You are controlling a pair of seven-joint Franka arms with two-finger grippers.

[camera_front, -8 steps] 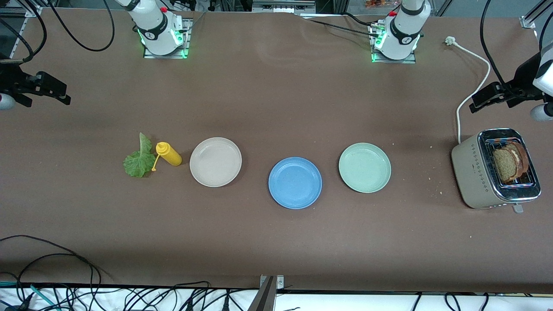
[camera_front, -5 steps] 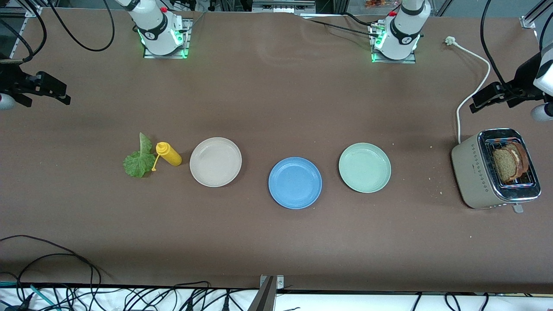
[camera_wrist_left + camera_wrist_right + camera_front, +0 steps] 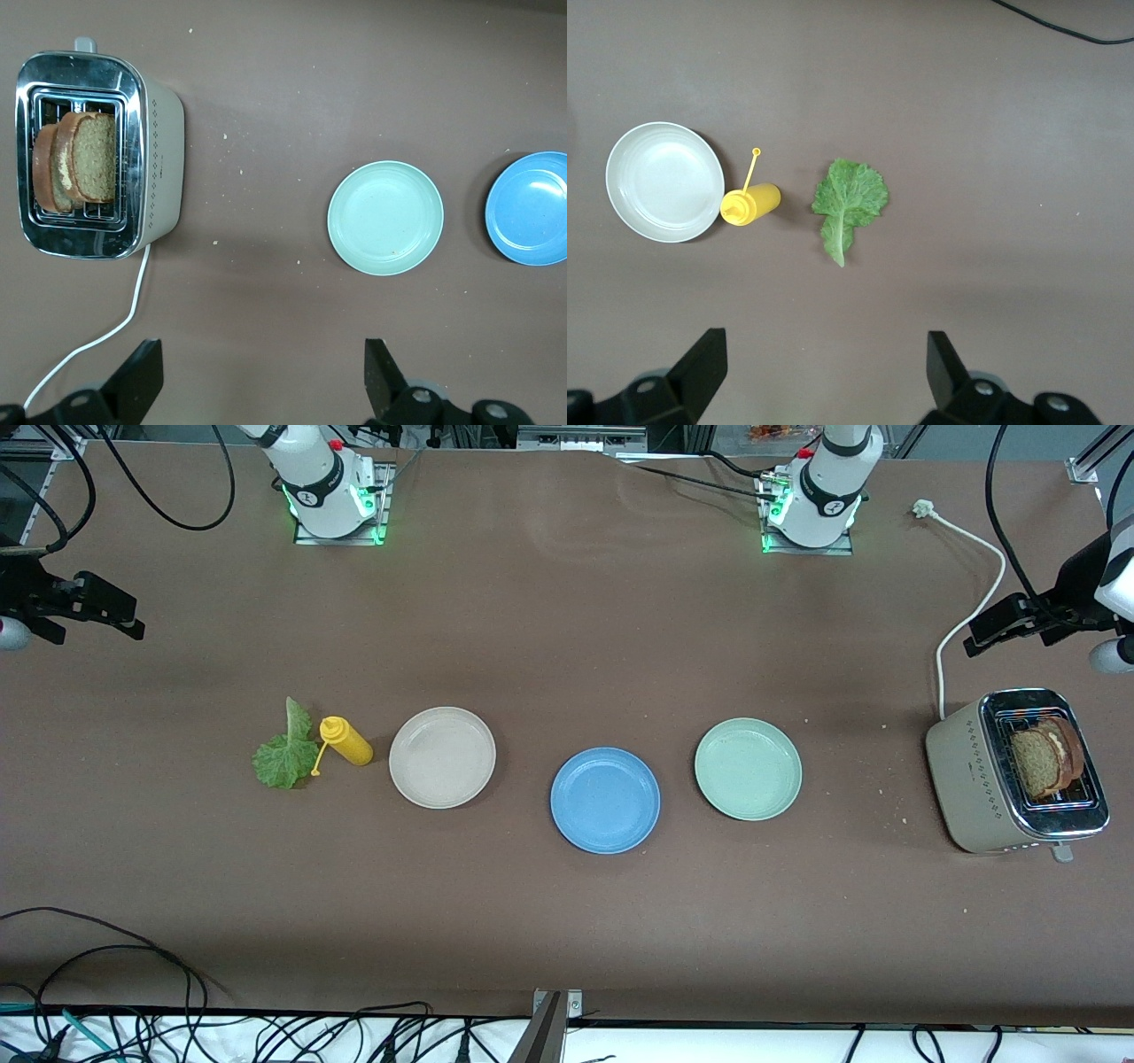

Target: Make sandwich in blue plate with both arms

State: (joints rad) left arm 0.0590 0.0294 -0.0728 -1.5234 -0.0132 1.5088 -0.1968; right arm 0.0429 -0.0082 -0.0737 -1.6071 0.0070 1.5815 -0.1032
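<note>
Both arms raised, fingers spread.

Blue plate glossy plastic; toaster beige, chrome-topped, glossy; table matt brown; bread coarse-grained.

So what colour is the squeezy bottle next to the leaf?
Yellow: the squeezy bottle shows best in the right wrist view.

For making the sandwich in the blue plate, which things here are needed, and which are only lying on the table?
Needed: blue plate; bread slices in the toaster; lettuce leaf; open left gripper; open right gripper.

Lying about: beige plate; green plate; yellow bottle.
</note>
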